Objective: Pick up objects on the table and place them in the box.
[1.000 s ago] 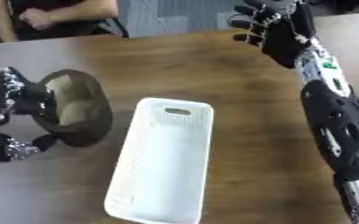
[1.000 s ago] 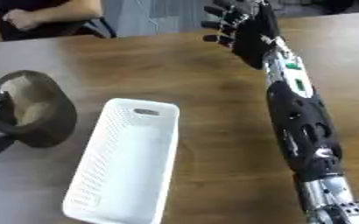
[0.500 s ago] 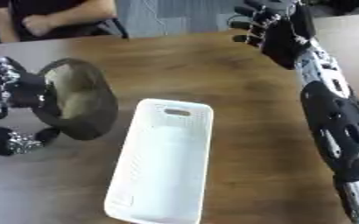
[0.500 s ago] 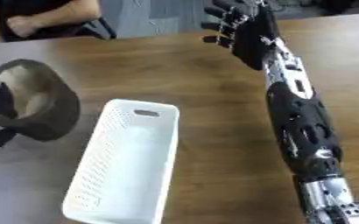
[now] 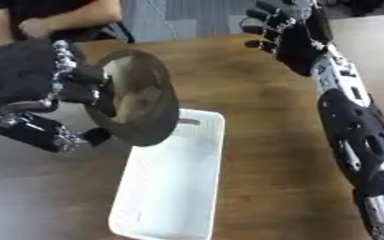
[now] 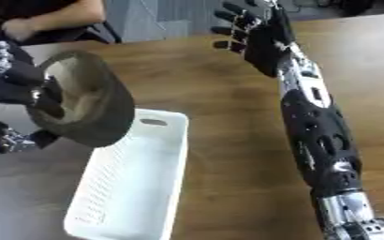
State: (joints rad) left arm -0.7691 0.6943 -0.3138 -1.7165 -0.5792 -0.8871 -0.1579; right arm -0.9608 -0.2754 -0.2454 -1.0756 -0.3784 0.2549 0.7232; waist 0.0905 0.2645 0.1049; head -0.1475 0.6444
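Halfway is where you are. Your left hand [image 5: 31, 89] has its fingers curled round the dark bowl [image 5: 134, 103] and holds it tipped above the far-left end of the white box [image 5: 175, 187]. You must set it inside. Your right hand [image 5: 290, 33] hangs spread wide, holding nothing.

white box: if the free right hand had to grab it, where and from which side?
Probably the far short end of the white box, at the oval handle cutout: a ready finger hold. The box lies lengthwise away from the robot, so come from above and the right, where the right hand hangs open. The left side is crowded by the left hand, curled on the dark bowl over that end.
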